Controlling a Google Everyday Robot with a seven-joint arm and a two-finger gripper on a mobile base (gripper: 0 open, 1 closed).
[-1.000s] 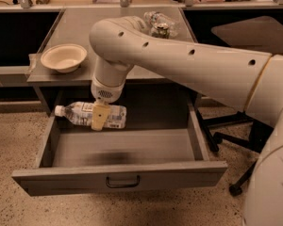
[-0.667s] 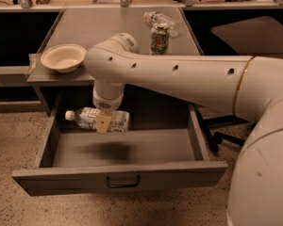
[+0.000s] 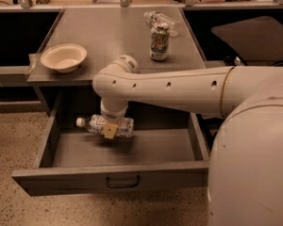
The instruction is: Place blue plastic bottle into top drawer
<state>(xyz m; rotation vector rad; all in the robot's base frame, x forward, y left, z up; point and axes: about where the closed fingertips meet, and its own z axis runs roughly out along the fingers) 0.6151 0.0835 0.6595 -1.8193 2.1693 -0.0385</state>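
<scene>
The blue plastic bottle (image 3: 98, 125), clear with a white-and-blue label and a white cap pointing left, lies on its side inside the open top drawer (image 3: 146, 150), toward the back left. It seems to hang just above the drawer floor, with a shadow under it. My gripper (image 3: 110, 129) points down from the arm and is shut on the bottle's middle, one tan fingertip (image 3: 109, 131) showing across the label. The drawer's grey front panel with its dark handle (image 3: 122, 181) is pulled out toward the camera.
On the grey counter (image 3: 113, 36) above the drawer stand a white bowl (image 3: 63, 57) at the left, a green-and-silver can (image 3: 159, 41) and a small clear bottle (image 3: 162, 20) at the back right. My arm (image 3: 179, 89) spans the drawer's right half. A dark chair (image 3: 254, 32) is at the right.
My gripper has carried the bottle a little down and to the right, lower into the drawer. The arm has dropped, uncovering the can and small bottle on the counter.
</scene>
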